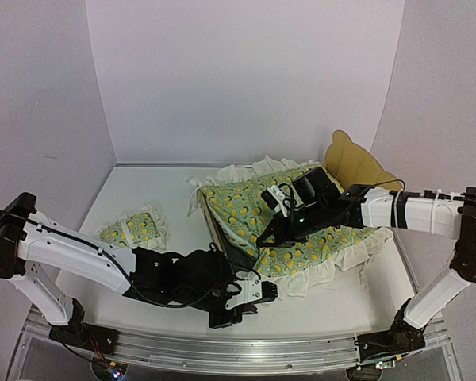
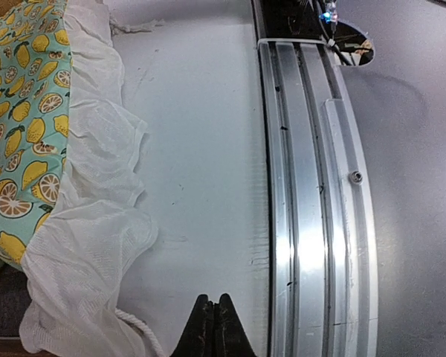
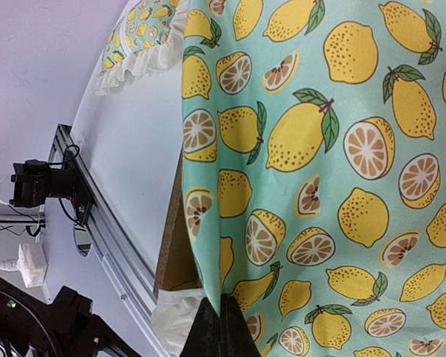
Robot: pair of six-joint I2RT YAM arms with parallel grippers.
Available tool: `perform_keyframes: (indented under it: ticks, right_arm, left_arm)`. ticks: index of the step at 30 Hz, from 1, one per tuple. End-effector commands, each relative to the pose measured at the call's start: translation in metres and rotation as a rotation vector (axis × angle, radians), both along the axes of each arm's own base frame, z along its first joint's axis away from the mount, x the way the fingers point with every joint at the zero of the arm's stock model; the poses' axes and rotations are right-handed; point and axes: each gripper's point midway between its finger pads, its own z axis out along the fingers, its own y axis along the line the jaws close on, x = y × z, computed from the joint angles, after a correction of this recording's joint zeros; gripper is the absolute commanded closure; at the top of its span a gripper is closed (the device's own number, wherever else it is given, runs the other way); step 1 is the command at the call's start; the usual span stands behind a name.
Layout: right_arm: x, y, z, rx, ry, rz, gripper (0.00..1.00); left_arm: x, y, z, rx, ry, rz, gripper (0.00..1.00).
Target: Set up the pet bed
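Lemon-print quilt (image 1: pixel 250 208) covers pet bed (image 1: pixel 353 163) just right of centre of worktop (image 1: pixel 143 190); only plywood headboard and left rail show. Pillow (image 1: pixel 132 228) lies left, apart. Left fingers (image 2: pixel 204 331) pressed together, empty, beside ruffle. Right fingers (image 3: pixel 208 331) pressed together on quilt; pinch unclear.

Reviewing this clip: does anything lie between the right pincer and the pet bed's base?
Yes. The lemon-print quilt is draped over the pet bed, covering its base. The right pincer, shut, meets only that fabric.

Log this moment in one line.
left gripper: shut, empty | right gripper: shut on quilt | pet bed: under quilt | pillow: apart, left
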Motion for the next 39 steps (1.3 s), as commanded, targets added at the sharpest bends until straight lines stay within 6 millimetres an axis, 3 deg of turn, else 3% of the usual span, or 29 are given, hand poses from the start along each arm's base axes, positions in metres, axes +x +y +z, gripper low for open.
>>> perform_keyframes:
  ticks: [1,2,4,6,12,18,21,23,25,29,31,39]
  right_arm:
    - [-0.003,0.002,0.016,0.048,-0.026,0.022,1.00]
    - [-0.003,0.001,0.015,0.047,-0.023,0.022,1.00]
    - [-0.005,0.001,0.015,0.049,-0.019,0.026,0.99]
    - [-0.006,0.001,0.016,0.051,-0.020,0.030,0.99]
    - [-0.006,0.003,0.020,0.062,-0.028,0.042,0.99]
    - [-0.007,0.005,0.021,0.065,-0.027,0.049,0.99]
    - [-0.007,0.005,0.021,0.066,-0.026,0.050,0.99]
    - [-0.007,0.004,0.022,0.066,-0.029,0.048,1.00]
    - [-0.006,0.004,0.023,0.066,-0.033,0.047,0.99]
    - [-0.006,0.005,0.023,0.068,-0.028,0.046,0.99]
    - [-0.006,0.005,0.023,0.068,-0.026,0.046,0.98]
    - [-0.009,0.014,0.018,0.071,0.010,0.066,0.86]
  left_arm:
    - [-0.014,-0.016,0.016,-0.127,0.135,-0.005,1.00]
    - [-0.010,-0.015,0.021,-0.147,0.130,0.017,0.96]
    - [0.003,-0.007,0.028,-0.175,0.083,0.084,0.69]
    - [0.020,0.003,0.033,-0.182,0.000,0.157,0.53]
    - [0.052,0.020,0.047,-0.164,-0.141,0.230,0.41]
    - [0.064,0.016,0.028,-0.076,-0.210,0.197,0.36]
    - [0.068,0.011,0.019,-0.035,-0.243,0.175,0.39]
    - [0.070,0.013,0.012,0.007,-0.257,0.170,0.47]
    - [0.068,0.012,0.011,0.008,-0.255,0.159,0.59]
    - [0.058,0.009,0.014,-0.001,-0.237,0.142,0.92]
    - [0.046,0.008,0.012,-0.002,-0.194,0.121,0.99]
    - [-0.022,0.010,0.009,-0.055,0.205,-0.016,1.00]
